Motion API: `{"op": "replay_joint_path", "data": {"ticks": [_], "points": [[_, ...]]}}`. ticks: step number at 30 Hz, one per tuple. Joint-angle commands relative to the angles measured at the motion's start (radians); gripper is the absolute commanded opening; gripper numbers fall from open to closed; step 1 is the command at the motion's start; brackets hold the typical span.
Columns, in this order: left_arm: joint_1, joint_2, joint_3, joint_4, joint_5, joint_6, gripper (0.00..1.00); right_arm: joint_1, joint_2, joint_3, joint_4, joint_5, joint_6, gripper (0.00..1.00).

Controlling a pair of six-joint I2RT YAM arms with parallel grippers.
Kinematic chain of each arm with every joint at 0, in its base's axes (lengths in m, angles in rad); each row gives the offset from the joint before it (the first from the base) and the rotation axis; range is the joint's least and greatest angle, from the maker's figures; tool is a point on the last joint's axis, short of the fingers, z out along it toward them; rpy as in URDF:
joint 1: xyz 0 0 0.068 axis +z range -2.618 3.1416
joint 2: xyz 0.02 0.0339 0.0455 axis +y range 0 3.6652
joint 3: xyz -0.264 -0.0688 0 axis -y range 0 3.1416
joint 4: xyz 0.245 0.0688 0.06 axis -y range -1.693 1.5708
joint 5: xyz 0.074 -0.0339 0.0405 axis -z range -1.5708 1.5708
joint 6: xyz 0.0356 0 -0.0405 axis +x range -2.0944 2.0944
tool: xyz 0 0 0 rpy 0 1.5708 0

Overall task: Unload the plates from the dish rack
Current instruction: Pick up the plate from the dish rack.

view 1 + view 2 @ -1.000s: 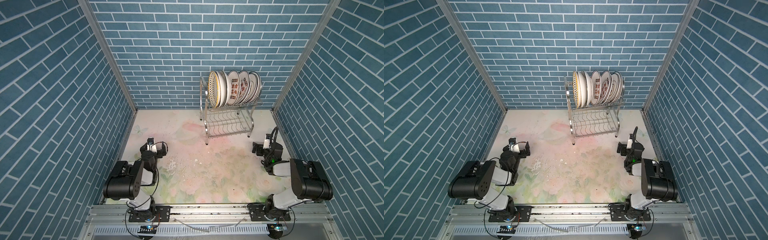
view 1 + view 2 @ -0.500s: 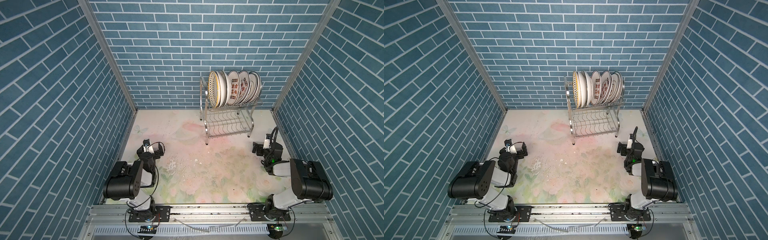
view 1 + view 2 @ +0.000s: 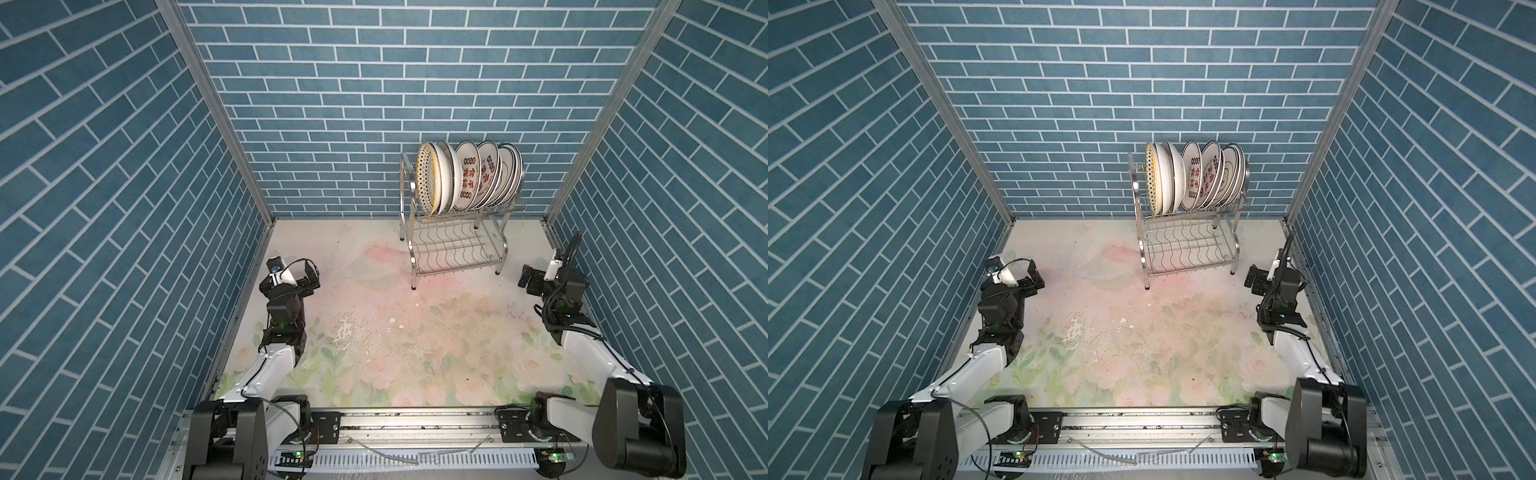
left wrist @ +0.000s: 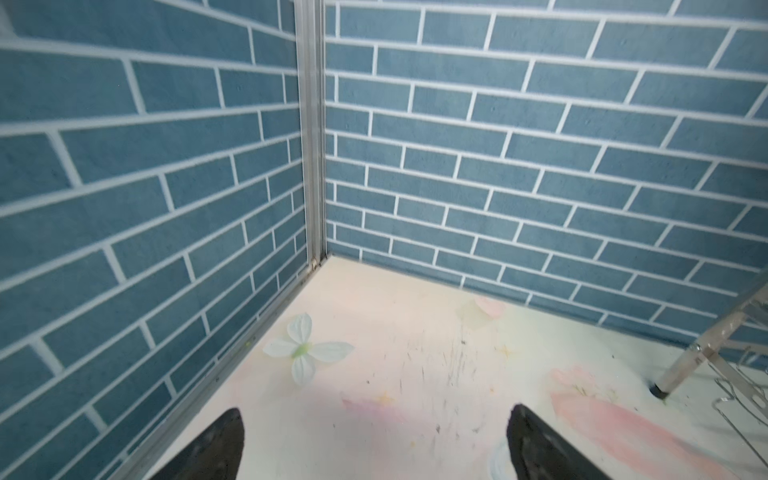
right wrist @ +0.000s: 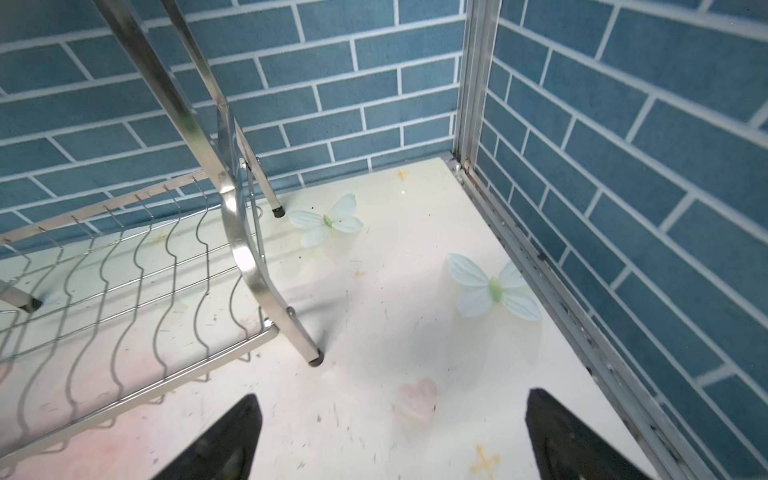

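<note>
Several plates (image 3: 469, 178) (image 3: 1196, 176) stand on edge in the upper tier of the dish rack (image 3: 455, 249) (image 3: 1187, 249) at the back right, against the rear wall. The leftmost plate (image 3: 424, 178) is black-and-white patterned with a yellow edge, and some behind it carry red lettering. My left gripper (image 3: 309, 276) (image 4: 376, 411) is open over the mat near the left wall, far from the rack. My right gripper (image 3: 527, 278) (image 5: 393, 395) is open just right of the rack's front right leg (image 5: 314, 359). Nothing sits between either pair of fingers.
Blue brick walls close in the left, back and right sides. A floral mat (image 3: 395, 332) covers the floor. The rack's lower wavy-wire shelf (image 5: 124, 282) lies close to my right gripper. A metal rail (image 3: 415, 424) runs along the front.
My left gripper has lifted and shifted a little toward the back and the left wall. The right gripper has lifted too; the rack and the plates have not moved.
</note>
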Motion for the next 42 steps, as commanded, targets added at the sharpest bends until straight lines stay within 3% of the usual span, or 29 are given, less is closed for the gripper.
{"op": "replay_joint_path", "data": {"ticks": [1, 6, 11, 19, 23, 27, 31, 42], "points": [[-0.09, 0.023, 0.122, -0.321, -0.039, -0.033, 0.99, 0.006, -0.093, 0.108, -0.327, -0.058, 0.088, 0.99], [-0.249, 0.163, 0.307, -0.532, -0.084, -0.029, 0.99, 0.015, -0.217, 0.123, -0.422, -0.119, 0.104, 0.99], [-0.291, 0.28, 0.432, -0.699, 0.004, -0.094, 0.99, 0.009, -0.235, 0.109, -0.411, -0.163, 0.106, 0.99], [-0.324, 0.151, 0.416, -0.812, -0.019, -0.118, 0.99, 0.07, -0.258, 0.163, -0.494, -0.223, 0.16, 0.99], [-0.324, 0.127, 0.453, -0.899, 0.029, -0.123, 0.99, 0.179, -0.2, 0.372, -0.7, -0.216, 0.18, 0.99], [-0.325, 0.112, 0.451, -0.925, 0.074, -0.129, 0.99, 0.366, -0.163, 0.566, -0.827, -0.082, 0.195, 0.99], [-0.324, 0.095, 0.484, -0.994, 0.036, -0.163, 0.99, 0.464, -0.113, 0.723, -0.907, -0.06, 0.236, 0.99], [-0.324, 0.045, 0.531, -1.128, 0.12, -0.215, 0.99, 0.738, 0.106, 0.994, -0.873, 0.024, 0.185, 0.99]]}}
